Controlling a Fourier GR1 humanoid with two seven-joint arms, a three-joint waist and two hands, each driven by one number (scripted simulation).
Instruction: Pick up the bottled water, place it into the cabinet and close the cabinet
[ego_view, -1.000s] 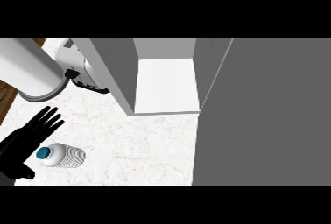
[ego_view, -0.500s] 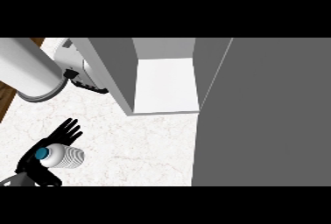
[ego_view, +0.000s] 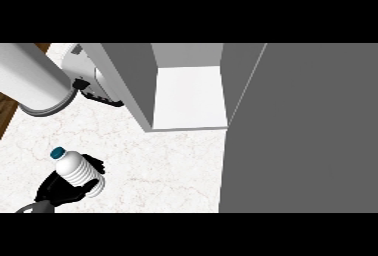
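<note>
The left hand (ego_view: 65, 189) now has its fingers (ego_view: 94, 165) curled round the water bottle (ego_view: 76, 169), which half a second ago stood upright on the bench (ego_view: 162, 160) and now tilts in the grasp, blue cap up-left of the fingers. The open cabinet (ego_view: 188, 95) lies well up and right. The grasp looks done; the carry comes next.
</note>
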